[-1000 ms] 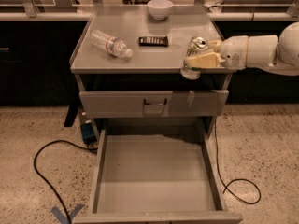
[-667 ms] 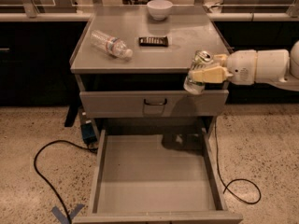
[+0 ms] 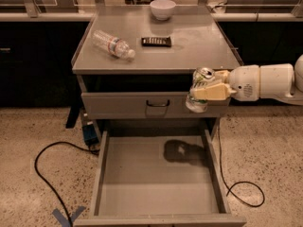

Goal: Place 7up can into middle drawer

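Held the can [image 3: 203,74] pinched in the gripper [image 3: 201,92], drawer [image 3: 101,174] open well below, its right wall seemingly underneath. Let go there, could have clipped that wall and bounced out.

The end effector [image 3: 200,88] is sitting at the right-centre of the frame, and its fingers [image 3: 213,91] are showing as pale cream-yellow, flat and blunt-tipped; behind them a wrist housing [image 3: 244,83] is appearing as a white rounded block, carrying a small cluster of dark dots on its face; a thin dark seam is separating it from the forearm [image 3: 277,79], which is reading as a smooth white cylinder; at the right edge of the frame a wider white shell [image 3: 299,74] is bulging out, shading to grey underneath.
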